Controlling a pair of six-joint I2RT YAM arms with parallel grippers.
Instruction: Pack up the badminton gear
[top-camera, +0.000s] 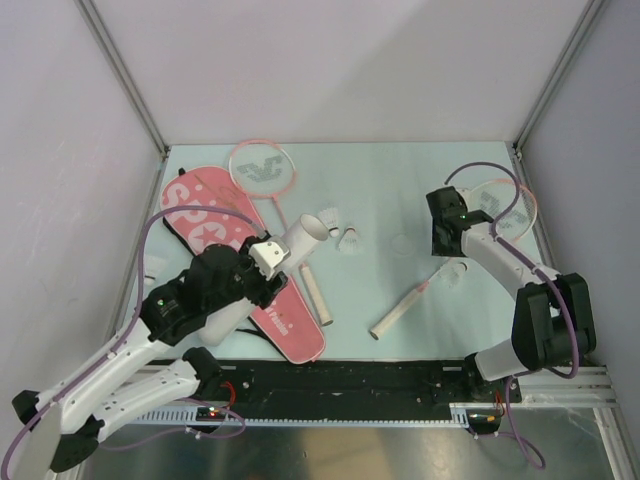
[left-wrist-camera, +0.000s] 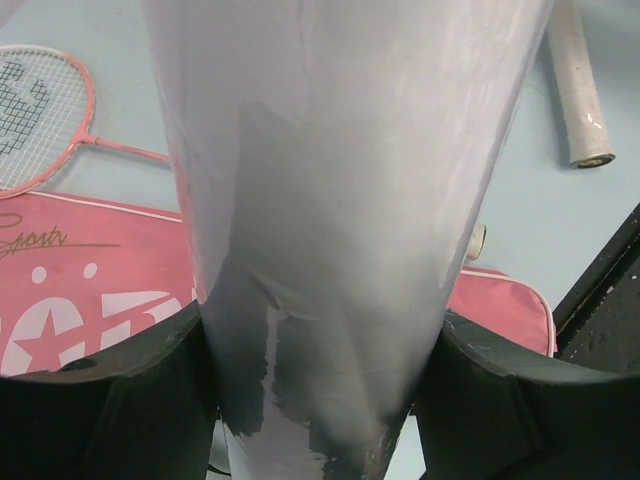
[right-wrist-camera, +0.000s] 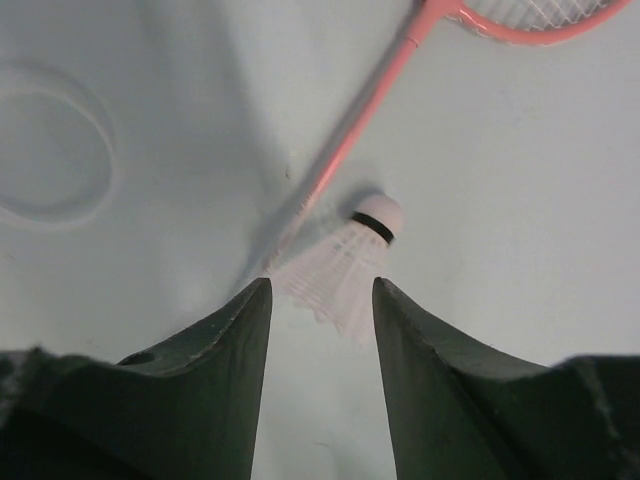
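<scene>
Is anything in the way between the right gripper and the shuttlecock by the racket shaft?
Nothing visible. The right gripper stands open, aimed at the shuttlecock, whose feathers lie just past its fingertips. The pink racket shaft runs beside it, not in between.

**Badminton gear spread over the desk, tube gripped and tilted**

The pink bag, with white lettering and stars, lies flat at 9 o'clock, its narrow end reaching toward 6. The white tube slants above it, clamped in the left end effector, its open mouth facing 1 o'clock. One racket has its pink-rimmed head at 11 o'clock and its pale handle beside the bag's narrow end. The second racket lies with its head at 3 o'clock and its handle toward 7. A white shuttlecock lies on its side just beside that shaft. Two other shuttlecocks sit near the tube's mouth.
</scene>
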